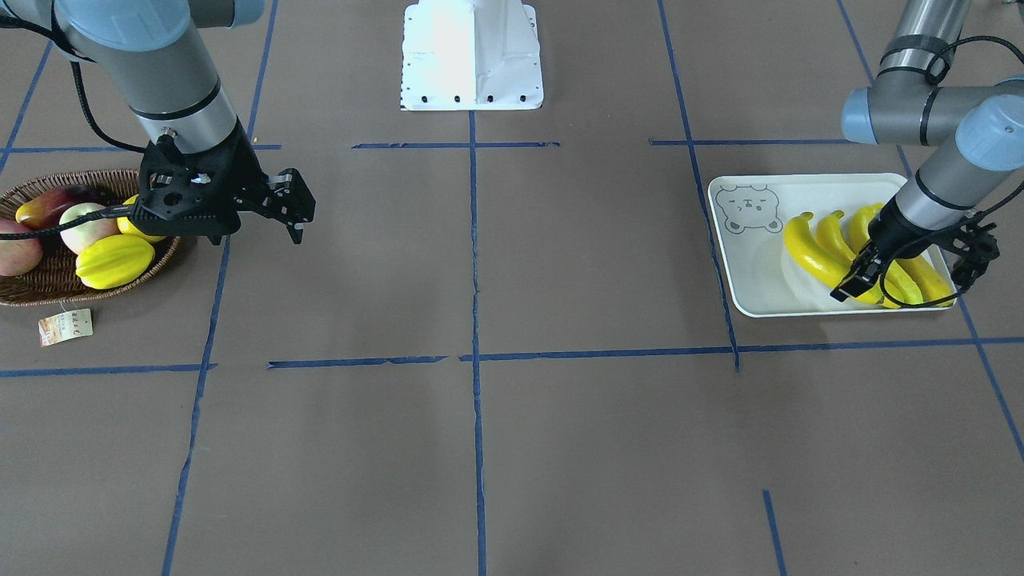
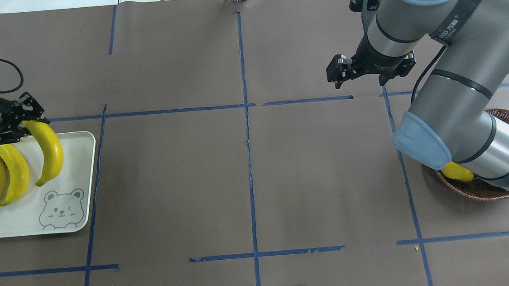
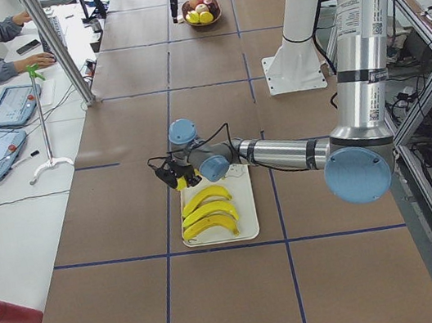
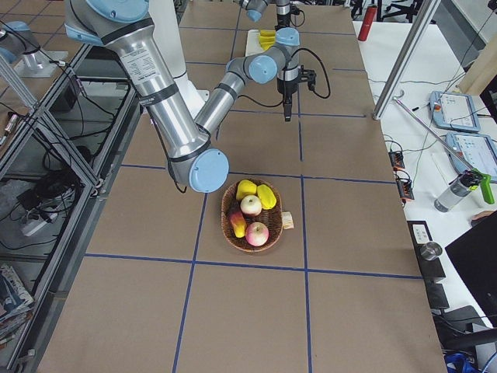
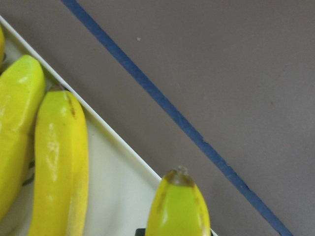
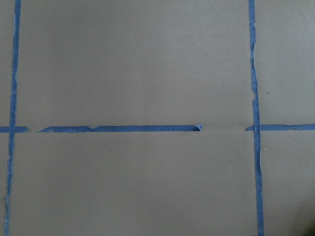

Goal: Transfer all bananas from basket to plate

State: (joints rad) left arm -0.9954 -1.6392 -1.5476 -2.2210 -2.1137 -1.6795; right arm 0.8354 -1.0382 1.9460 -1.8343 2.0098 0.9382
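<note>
Counting the bananas [image 2: 16, 173] gives four, three lying side by side on the plate [image 2: 78, 152] and one held just over it. The last banana [image 2: 49, 147] is held along the plate's edge nearest the basket [image 1: 48, 288]. The left tool [image 1: 910, 276] straddles that banana's stem end at the plate's rim farthest from the robot. Its jaws are closed on the banana, so it looks clamped rather than released. The basket stands well apart from the plate, across the tabletop [image 2: 172, 190], and shows only apples [image 1: 84, 226], a starfruit [image 1: 114, 262] and other round fruit, no banana. The right tool [image 2: 361, 79] hovers over bare tabletop, far from the plate, spread and empty. By my judgement the transfer is essentially done, and only releasing the banana and lifting the left tool clear remain.
</note>
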